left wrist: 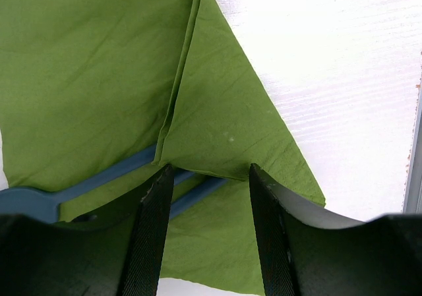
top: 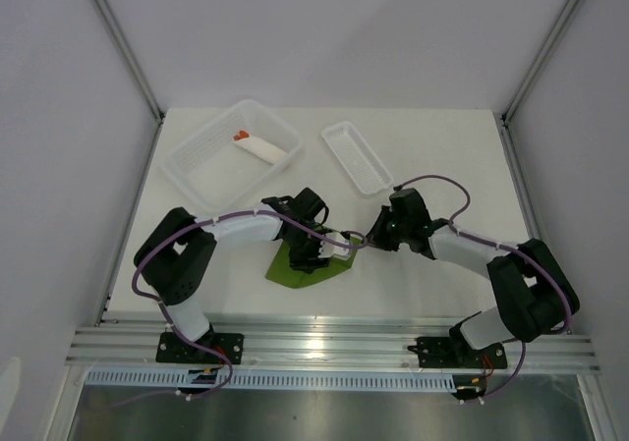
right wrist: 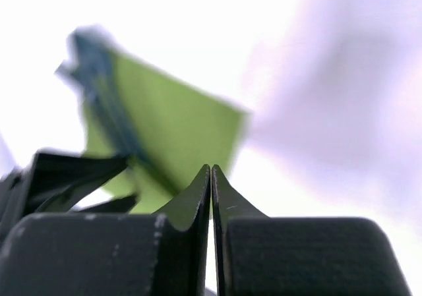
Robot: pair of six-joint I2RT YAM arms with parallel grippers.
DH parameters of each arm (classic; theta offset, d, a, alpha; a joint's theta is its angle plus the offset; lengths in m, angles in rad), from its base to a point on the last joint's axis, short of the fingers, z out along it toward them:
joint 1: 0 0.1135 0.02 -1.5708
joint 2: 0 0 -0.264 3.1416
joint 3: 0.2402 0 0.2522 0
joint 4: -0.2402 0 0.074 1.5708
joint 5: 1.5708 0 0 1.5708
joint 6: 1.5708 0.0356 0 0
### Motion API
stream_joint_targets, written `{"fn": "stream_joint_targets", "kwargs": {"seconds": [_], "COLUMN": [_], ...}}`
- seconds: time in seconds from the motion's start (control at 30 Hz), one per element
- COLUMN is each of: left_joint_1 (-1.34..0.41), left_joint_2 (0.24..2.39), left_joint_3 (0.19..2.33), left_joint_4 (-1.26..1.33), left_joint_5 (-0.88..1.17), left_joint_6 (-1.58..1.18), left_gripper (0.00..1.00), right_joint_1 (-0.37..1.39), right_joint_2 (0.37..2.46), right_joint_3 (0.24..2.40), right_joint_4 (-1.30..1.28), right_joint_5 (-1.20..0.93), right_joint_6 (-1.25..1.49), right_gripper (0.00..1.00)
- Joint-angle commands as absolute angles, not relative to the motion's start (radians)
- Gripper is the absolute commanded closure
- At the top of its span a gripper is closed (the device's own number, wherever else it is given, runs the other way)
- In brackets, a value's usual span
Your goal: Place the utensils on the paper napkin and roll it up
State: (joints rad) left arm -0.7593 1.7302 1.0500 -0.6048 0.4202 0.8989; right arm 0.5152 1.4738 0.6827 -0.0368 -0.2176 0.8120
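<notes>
The olive-green napkin (top: 295, 269) lies near the table's front, one flap folded over itself (left wrist: 217, 111). Dark blue utensils (left wrist: 99, 177) stick out from under the fold; their handles and one wide head show. My left gripper (left wrist: 210, 174) is open just above the napkin, its fingertips (left wrist: 161, 184) straddling the folded edge and the blue handles. In the top view it (top: 319, 252) sits over the napkin's middle. My right gripper (right wrist: 211, 171) is shut with nothing seen between the jaws, just right of the napkin (right wrist: 178, 131), which looks blurred with a dark blue piece along its left edge. In the top view it (top: 366, 237) points at the napkin's right corner.
A large clear tray (top: 197, 161) at the back left holds a white paper roll with orange tips (top: 263, 146). A smaller clear tray (top: 356, 156) stands at the back middle. The table's front rail (top: 324, 343) runs just below the napkin.
</notes>
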Motion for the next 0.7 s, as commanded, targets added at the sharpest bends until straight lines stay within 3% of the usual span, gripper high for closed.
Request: {"fn": "stream_joint_targets", "kwargs": {"seconds": [0.0, 0.67], "left_joint_1": [-0.767, -0.767], "left_joint_2": [1.735, 1.729], "left_joint_3": [1.075, 1.080], "left_joint_4": [-0.597, -0.604], "left_joint_5": [0.426, 0.433], "left_joint_6": [0.907, 0.891], "left_gripper": [0.46, 0.46], "right_joint_1": [0.494, 0.500], "right_joint_2": [1.450, 1.700], "right_joint_3": [0.680, 0.502], "right_joint_4": [-0.227, 0.215], "right_joint_5": [-0.034, -0.262], "right_joint_6": [0.789, 0.982], "right_gripper": [0.96, 0.99]}}
